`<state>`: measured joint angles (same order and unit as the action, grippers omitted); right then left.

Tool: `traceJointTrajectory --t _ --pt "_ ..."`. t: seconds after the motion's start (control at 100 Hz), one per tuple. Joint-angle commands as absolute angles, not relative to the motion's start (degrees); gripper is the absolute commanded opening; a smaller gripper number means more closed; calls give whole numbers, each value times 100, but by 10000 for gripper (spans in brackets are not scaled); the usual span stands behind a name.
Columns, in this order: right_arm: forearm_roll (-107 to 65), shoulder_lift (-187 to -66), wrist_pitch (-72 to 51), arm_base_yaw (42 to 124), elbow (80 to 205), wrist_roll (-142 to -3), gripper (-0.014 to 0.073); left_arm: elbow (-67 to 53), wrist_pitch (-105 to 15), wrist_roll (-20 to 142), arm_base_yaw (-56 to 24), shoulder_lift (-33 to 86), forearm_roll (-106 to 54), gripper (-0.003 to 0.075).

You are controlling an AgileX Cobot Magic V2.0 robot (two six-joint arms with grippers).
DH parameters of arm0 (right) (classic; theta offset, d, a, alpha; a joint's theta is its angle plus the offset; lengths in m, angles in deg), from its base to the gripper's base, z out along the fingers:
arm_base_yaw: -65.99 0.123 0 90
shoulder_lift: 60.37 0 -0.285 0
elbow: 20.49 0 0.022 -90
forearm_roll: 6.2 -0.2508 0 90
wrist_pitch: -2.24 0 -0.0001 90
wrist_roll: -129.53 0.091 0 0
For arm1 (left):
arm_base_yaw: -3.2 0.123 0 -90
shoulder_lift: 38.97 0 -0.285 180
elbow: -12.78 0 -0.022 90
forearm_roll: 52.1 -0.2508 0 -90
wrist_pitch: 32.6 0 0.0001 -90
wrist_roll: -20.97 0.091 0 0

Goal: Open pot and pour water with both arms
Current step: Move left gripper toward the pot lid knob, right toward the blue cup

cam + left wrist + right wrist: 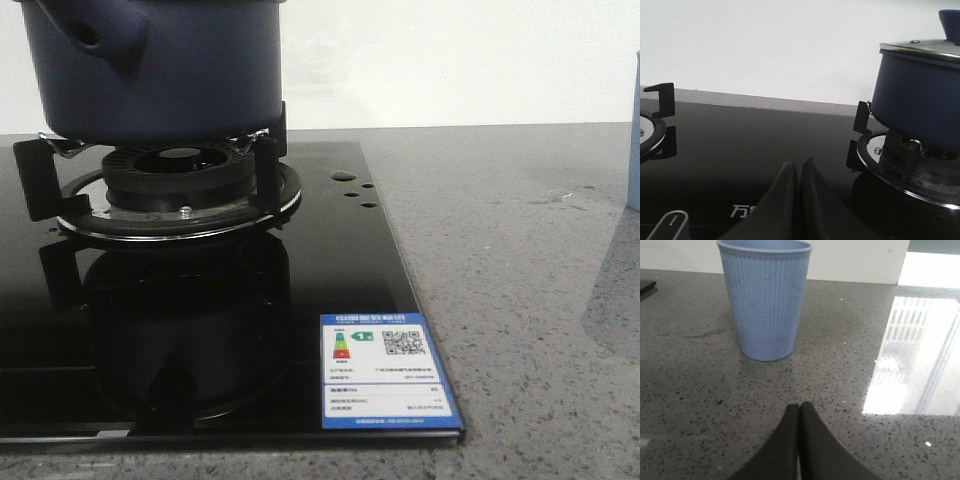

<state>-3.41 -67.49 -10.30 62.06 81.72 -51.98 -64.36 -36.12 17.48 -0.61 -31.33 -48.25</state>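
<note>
While the lid is still on: nothing of the task looks begun; the pot [150, 70] sits covered on a burner and neither arm holds anything.
Pot: dark navy, straight-sided, resting on the black pot supports [40, 180] of the burner [180, 185], on the glass hob [200, 330] set into the grey speckled table [520, 300].
Lid: a steel-rimmed lid [920, 49] closes the pot in the left wrist view; its dark blue knob [950, 20] is cut by the frame edge.
Handle: a stubby side handle [105, 35] with a hole juts toward the front camera, angled to the robot's left.
Left gripper [797, 172]: fingers pressed together, holding nothing, low over the hob between two burners.
Right gripper [799, 412]: fingers likewise closed and empty, low over the bare table.
Cup: a pale blue ribbed cup [765, 297] stands upright just ahead of the right fingers; only its edge [634, 110] shows in the front view, well apart from the pot, on the robot's right.
Key relation: the pot lies ahead of the left fingers and off to one side, its knob above their height; I judge the left arm the nearer one for the lid, since the right wrist view shows no pot at all.
Next move, as I judge it: the left fingers must open, rise and swing over to the knob.
Risk: the knob's full shape is hidden, so a sound grasp point is uncertain.
</note>
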Motion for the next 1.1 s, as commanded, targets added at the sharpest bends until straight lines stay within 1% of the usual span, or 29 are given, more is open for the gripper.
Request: traceJointTrajectory --t 0.0,1.09 --pt "-296 -6643 -602 6159 8079 -5196 -67 -6512 -3196 1685 -57 -3275 -4778 -16" --pt "-296 -6643 -458 6159 8079 -5196 -67 -6512 -3196 1685 -57 -3275 -4778 -16"
